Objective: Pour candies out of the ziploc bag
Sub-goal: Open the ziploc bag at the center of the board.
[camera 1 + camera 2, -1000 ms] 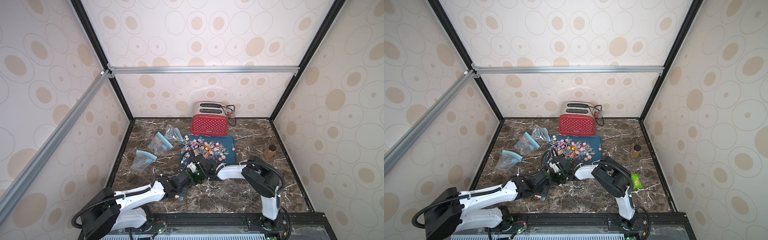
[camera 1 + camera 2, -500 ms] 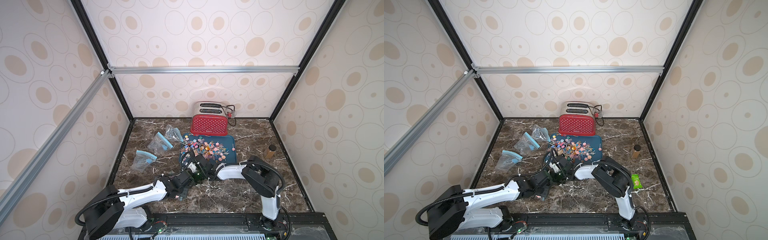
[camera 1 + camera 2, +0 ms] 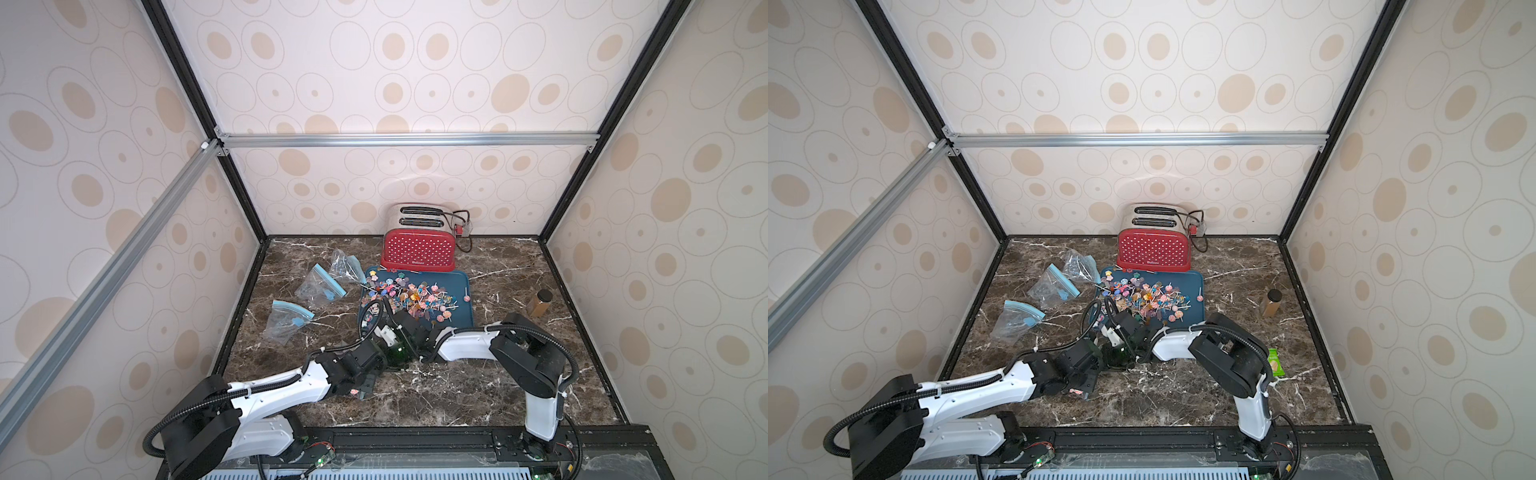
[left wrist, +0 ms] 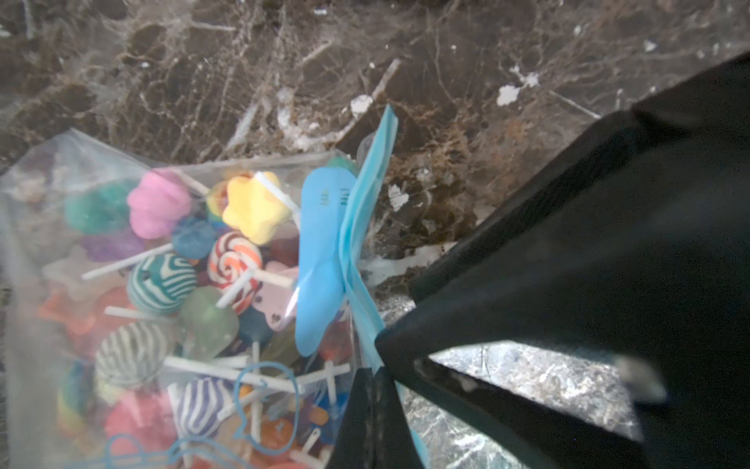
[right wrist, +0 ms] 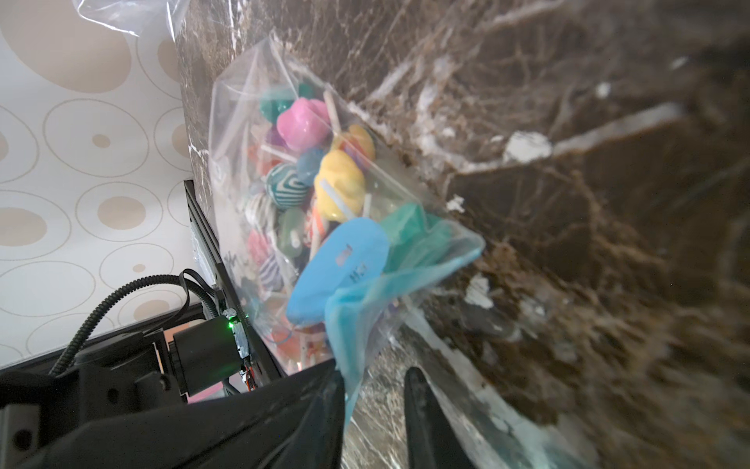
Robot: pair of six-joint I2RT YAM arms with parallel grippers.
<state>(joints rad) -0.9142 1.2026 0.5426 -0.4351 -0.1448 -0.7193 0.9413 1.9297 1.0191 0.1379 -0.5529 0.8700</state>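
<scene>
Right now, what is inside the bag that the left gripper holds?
Lollipops on white sticks, pink, yellow, striped, show through the clear bag. Its blue tab covers some; lower ones are hidden.

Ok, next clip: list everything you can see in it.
table: one, dark marble
toaster: one, red with white dots, back of table
tray: one, dark blue, before the toaster
loose candies: many, mixed colours, on the tray
empty bags: three, clear with blue strips, left of tray
full bag: one, clear, packed with candies, at both hands
jar: one, brown, right of tray
packet: one, green, by the right arm
left hand: black, shut on the full bag's blue strip
right hand: black, open around that strip
</scene>
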